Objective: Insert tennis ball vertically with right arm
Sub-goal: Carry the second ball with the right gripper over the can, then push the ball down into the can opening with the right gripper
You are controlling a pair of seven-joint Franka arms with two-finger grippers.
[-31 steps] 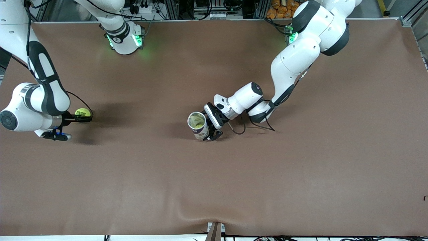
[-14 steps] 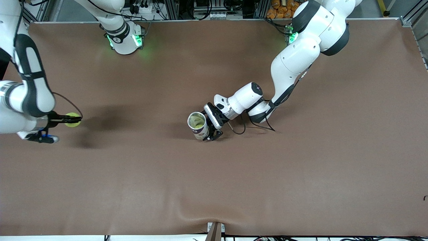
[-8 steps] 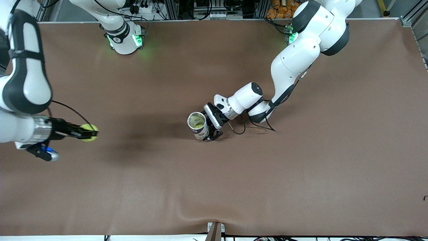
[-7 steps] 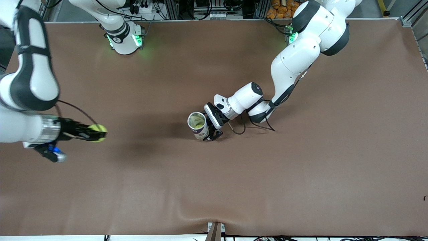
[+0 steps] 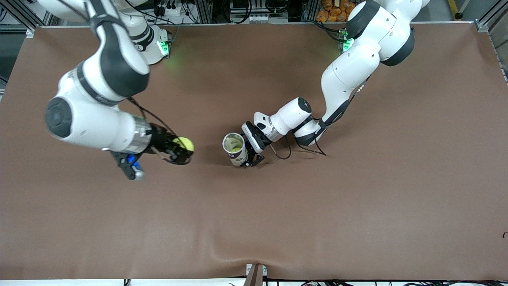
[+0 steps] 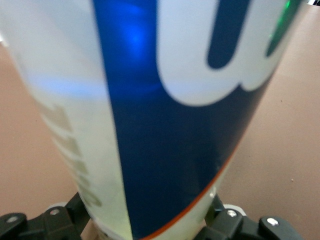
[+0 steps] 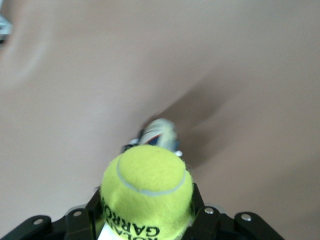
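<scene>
Clamped tight in the right gripper (image 5: 183,151): a yellow tennis ball (image 5: 185,143), squeezed between the two black fingers. Up in the air over the brown table (image 5: 357,206), near the can (image 5: 235,147) but not touching it, on the side toward the right arm's end of the table. Not yet over the can's open mouth. Reaching in from the right arm (image 5: 95,119), with the fingers pointing mostly down, tilted a little toward the can.

Round all over, so no long way and no short way to the ball. In the right wrist view, a pale curved seam across the part facing away from the gripper, and black printed letters low down by the fingers. Just past the ball in that view, small and blurry, the can.

Standing upright on the table near the middle: a tall tube-shaped can, white and dark blue, long way going up and down, open mouth pointing up. Something pale yellow inside, maybe another ball, but too dim to be sure.

Wrapped around the low part of the can: the left gripper (image 5: 246,153), one finger on each side, hugging it. Coming in low from the left arm (image 5: 349,67), close to the table. Filling nearly all of the left wrist view, the can's blue and white wall, with the black finger mounts at each side of it.
</scene>
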